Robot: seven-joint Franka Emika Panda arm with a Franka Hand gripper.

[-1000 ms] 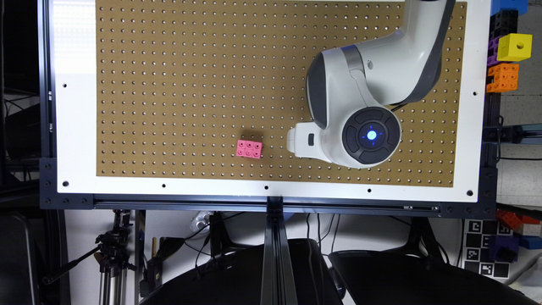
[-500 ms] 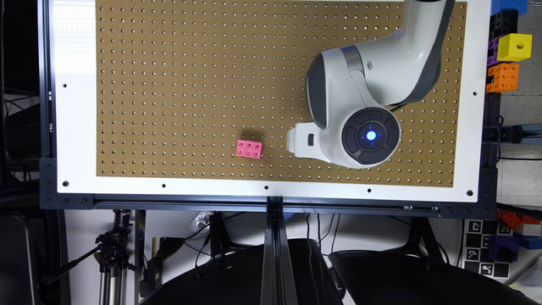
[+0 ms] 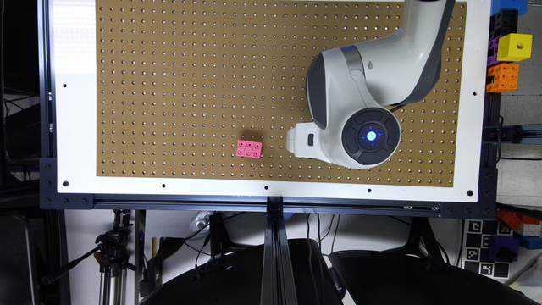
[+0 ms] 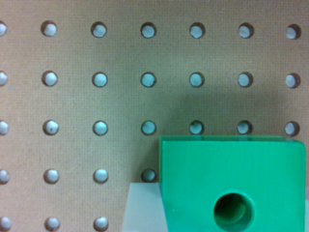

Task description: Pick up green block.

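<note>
a brown pegboard [image 3: 190,84] with rows of small holes is lying in a white frame on the table [image 3: 76,127], and dark metal rails are running along its edges. below the table a tripod [image 3: 112,254] and cables are showing. one pink brick [image 3: 249,148] with six studs is sitting on the pegboard, near the white arm [image 3: 360,106]. beside the table, at the exterior view's right, one yellow cube [image 3: 514,46] and one orange brick [image 3: 503,77] are standing. in the wrist view one green block [image 4: 231,183] is filling the corner, bright green with one round dark hole, very close over the pegboard. a pale blurred part is lying just beside it. whether the pincer is wide, narrow or holding the block, i cannot tell.
</note>
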